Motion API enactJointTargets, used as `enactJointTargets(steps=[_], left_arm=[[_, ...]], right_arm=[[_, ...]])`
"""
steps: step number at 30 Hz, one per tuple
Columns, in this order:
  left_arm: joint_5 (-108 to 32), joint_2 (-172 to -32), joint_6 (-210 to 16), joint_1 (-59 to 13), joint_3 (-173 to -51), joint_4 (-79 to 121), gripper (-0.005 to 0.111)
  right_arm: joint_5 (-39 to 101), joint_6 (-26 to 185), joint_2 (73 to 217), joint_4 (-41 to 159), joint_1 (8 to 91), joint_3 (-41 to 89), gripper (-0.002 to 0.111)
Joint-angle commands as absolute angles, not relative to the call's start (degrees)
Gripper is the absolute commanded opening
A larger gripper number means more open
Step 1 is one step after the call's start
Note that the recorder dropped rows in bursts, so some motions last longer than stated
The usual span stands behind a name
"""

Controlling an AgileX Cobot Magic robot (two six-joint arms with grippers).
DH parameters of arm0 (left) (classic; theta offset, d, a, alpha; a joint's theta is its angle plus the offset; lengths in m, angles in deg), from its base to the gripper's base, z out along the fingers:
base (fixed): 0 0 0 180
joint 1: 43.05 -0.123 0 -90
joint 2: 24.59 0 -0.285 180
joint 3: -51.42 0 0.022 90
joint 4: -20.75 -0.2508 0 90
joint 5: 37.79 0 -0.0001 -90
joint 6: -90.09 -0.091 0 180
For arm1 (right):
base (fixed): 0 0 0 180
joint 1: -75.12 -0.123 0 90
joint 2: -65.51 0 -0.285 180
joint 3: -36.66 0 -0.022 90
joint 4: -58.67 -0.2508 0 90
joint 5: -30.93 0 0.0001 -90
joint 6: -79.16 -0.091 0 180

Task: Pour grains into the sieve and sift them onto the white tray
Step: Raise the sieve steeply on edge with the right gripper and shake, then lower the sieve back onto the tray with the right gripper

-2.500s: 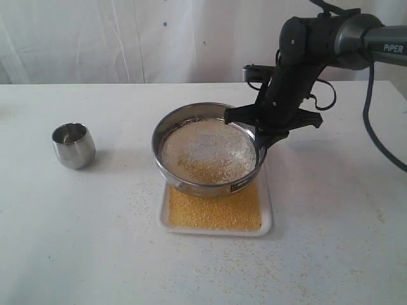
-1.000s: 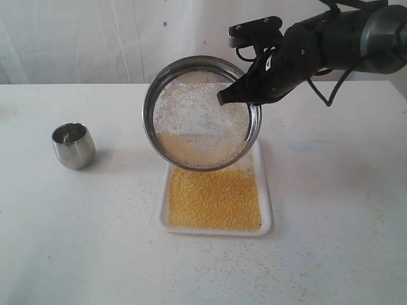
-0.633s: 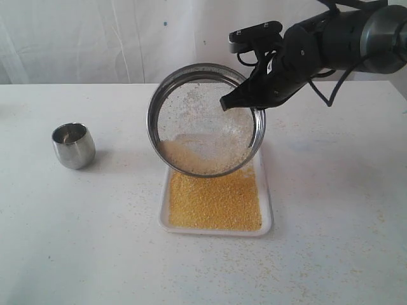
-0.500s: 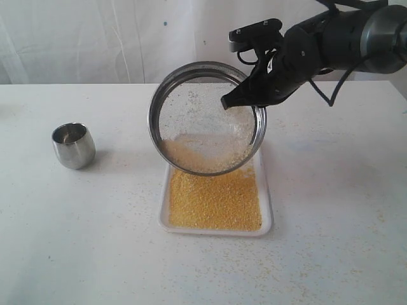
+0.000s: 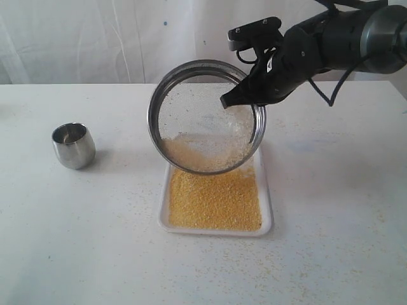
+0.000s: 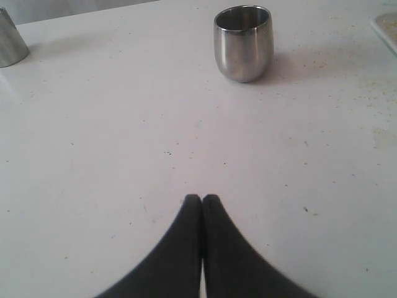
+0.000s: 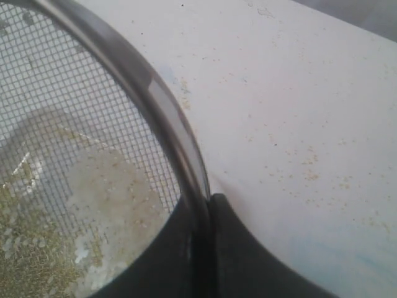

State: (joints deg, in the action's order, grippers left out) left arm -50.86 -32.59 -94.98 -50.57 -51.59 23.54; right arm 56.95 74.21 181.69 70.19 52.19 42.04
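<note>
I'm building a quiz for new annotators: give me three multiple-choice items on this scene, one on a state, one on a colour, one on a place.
1. The sieve is: A lying flat; B tilted steeply in the right gripper; C upside down.
2. The grains on the white tray look: A yellow; B black; C green.
3. The steel cup stands: A in the sieve; B on the tray; C on the table, left of the tray.
B, its mesh faces the camera; A, a golden layer; C, it stands apart on the table.
</note>
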Motion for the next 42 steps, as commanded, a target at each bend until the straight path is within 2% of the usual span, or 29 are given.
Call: enactJointTargets(steps=[1, 5, 7, 9, 13, 15, 20, 26, 30, 32, 35, 40, 42], left_arm=[[-51.0, -32.4, -94.8, -50.4, -51.4, 24.1, 0.0], [-51.0, -32.4, -94.8, -50.4, -51.4, 24.1, 0.0], [-51.0, -32.4, -94.8, -50.4, -51.4, 24.1, 0.0], [-51.0, -32.4, -94.8, -50.4, -51.4, 24.1, 0.0], [-51.0, -32.4, -94.8, -50.4, -51.4, 24.1, 0.0], [-51.0, -32.4, -94.8, -50.4, -51.4, 24.1, 0.0], [-51.0, -32.4, -94.8, -50.4, -51.4, 24.1, 0.0], [-51.0, -32.4, -94.8, -50.4, -51.4, 24.1, 0.0], [-51.0, -32.4, -94.8, -50.4, -51.4, 24.1, 0.0], [-51.0, -32.4, -94.8, -50.4, -51.4, 24.1, 0.0], [-51.0, -32.4, -94.8, -50.4, -51.4, 24.1, 0.0], [-51.0, -32.4, -94.8, -50.4, -51.4, 24.1, 0.0], [-51.0, -32.4, -94.8, -50.4, -51.4, 24.1, 0.0]], right_arm=[[59.4, 72.9, 180.8, 69.4, 52.3, 42.0, 0.0], [71.5, 67.2, 180.8, 68.8, 53.5, 43.1, 0.0], [76.8, 67.2, 182.3, 66.0, 57.2, 47.3, 0.0], [85.6, 73.0, 185.0, 54.0, 62.9, 53.3, 0.0], [100.1, 84.1, 185.9, 39.5, 65.4, 54.3, 0.0], [99.0, 83.9, 185.7, 41.1, 64.9, 53.9, 0.0], [86.3, 81.5, 188.3, 40.5, 64.8, 55.0, 0.0], [97.3, 84.5, 192.1, 37.6, 62.8, 51.9, 0.0], [80.7, 79.8, 193.3, 41.0, 63.0, 52.6, 0.0], [83.8, 77.3, 193.8, 39.1, 63.7, 54.0, 0.0], [97.1, 79.2, 193.7, 38.4, 63.0, 53.7, 0.0], [85.8, 80.2, 194.6, 40.9, 62.5, 55.7, 0.0], [91.2, 76.4, 195.0, 40.0, 62.8, 56.7, 0.0]])
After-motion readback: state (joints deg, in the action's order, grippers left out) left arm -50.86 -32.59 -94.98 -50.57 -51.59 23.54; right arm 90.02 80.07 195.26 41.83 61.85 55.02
